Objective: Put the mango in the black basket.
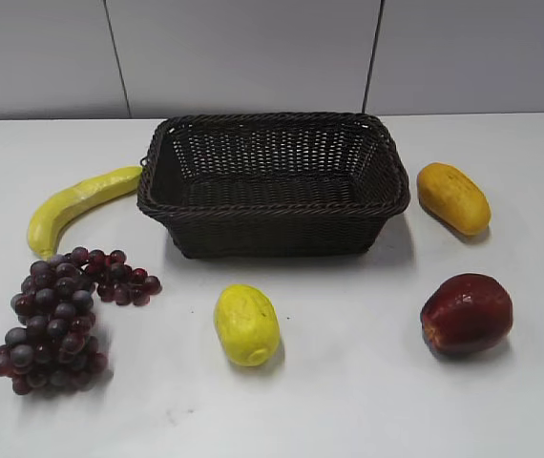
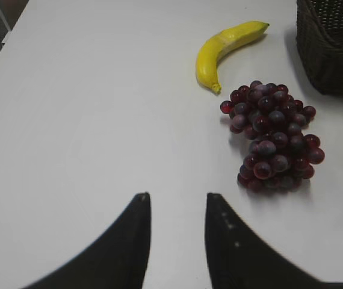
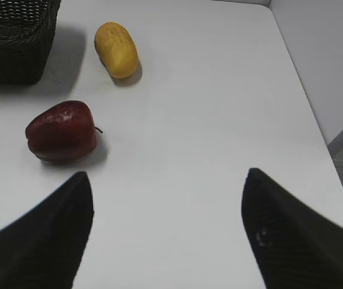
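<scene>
The mango (image 1: 453, 197) is an oblong orange-yellow fruit lying on the white table just right of the black basket (image 1: 274, 234). It also shows in the right wrist view (image 3: 117, 49), beyond the red apple. The basket is dark woven wicker, empty, at the table's middle back; its corner shows in the right wrist view (image 3: 15, 54) and in the left wrist view (image 2: 334, 54). My right gripper (image 3: 168, 177) is wide open and empty, well short of the mango. My left gripper (image 2: 177, 195) is open and empty over bare table. Neither gripper shows in the exterior view.
A red apple (image 1: 467, 313) lies in front of the mango. A pale lemon-yellow fruit (image 1: 246, 324) lies in front of the basket. A banana (image 1: 76, 205) and a bunch of dark grapes (image 1: 57, 315) lie at the left. The table's right edge (image 3: 316, 120) is near.
</scene>
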